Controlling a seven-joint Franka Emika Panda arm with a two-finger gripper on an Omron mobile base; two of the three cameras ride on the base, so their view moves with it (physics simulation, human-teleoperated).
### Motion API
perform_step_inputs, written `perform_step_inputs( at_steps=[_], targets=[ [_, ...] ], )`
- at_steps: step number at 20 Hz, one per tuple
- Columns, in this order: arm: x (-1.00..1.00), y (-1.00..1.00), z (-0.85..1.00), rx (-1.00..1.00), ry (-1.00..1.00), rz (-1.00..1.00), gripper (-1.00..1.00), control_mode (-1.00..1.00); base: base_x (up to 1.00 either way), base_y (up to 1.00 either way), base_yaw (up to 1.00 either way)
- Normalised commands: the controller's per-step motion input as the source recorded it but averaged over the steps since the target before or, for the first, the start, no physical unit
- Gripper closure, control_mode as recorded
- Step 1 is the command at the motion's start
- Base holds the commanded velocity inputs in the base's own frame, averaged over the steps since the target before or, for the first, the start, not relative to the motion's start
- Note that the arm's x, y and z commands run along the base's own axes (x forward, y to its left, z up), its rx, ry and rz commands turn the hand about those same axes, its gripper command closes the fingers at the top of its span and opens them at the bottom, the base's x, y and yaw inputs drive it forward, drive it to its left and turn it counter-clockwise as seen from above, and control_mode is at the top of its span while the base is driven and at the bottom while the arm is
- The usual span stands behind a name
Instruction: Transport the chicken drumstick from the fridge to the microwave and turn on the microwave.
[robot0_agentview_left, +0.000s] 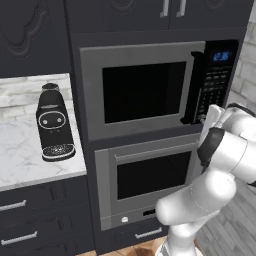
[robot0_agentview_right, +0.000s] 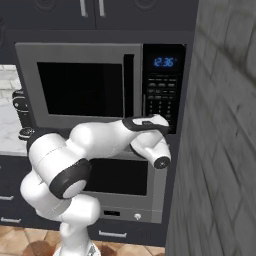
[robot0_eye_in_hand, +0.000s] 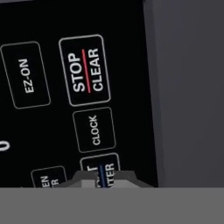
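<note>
The microwave (robot0_agentview_left: 142, 90) (robot0_agentview_right: 80, 87) is built into dark cabinetry and its door is closed over a dark window. To the door's right is the black keypad panel (robot0_agentview_left: 212, 87) (robot0_agentview_right: 161, 97), with a lit blue display (robot0_agentview_left: 221, 56) (robot0_agentview_right: 164, 62) above it. My gripper (robot0_agentview_left: 205, 118) (robot0_agentview_right: 169, 125) (robot0_eye_in_hand: 104, 180) points at the lower keypad, its tips close together and pressed near a button below the CLOCK key (robot0_eye_in_hand: 94, 130). The STOP CLEAR key (robot0_eye_in_hand: 85, 70) is above that. Nothing is held. The chicken drumstick and the fridge are out of view.
A grey oven (robot0_agentview_left: 150, 175) (robot0_agentview_right: 120, 180) with a wide window sits directly under the microwave. A black coffee machine (robot0_agentview_left: 54, 125) stands on the marble counter (robot0_agentview_left: 20, 155) to the left. A grey brick wall (robot0_agentview_right: 225, 150) closes off the right side.
</note>
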Motion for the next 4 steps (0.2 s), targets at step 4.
perform_step_inputs(
  at_steps=[4],
  targets=[
    [0.21, -0.02, -0.04, 0.01, 0.0, 0.0, 1.0, -1.0, 0.0, 0.0, 0.0]
  ],
)
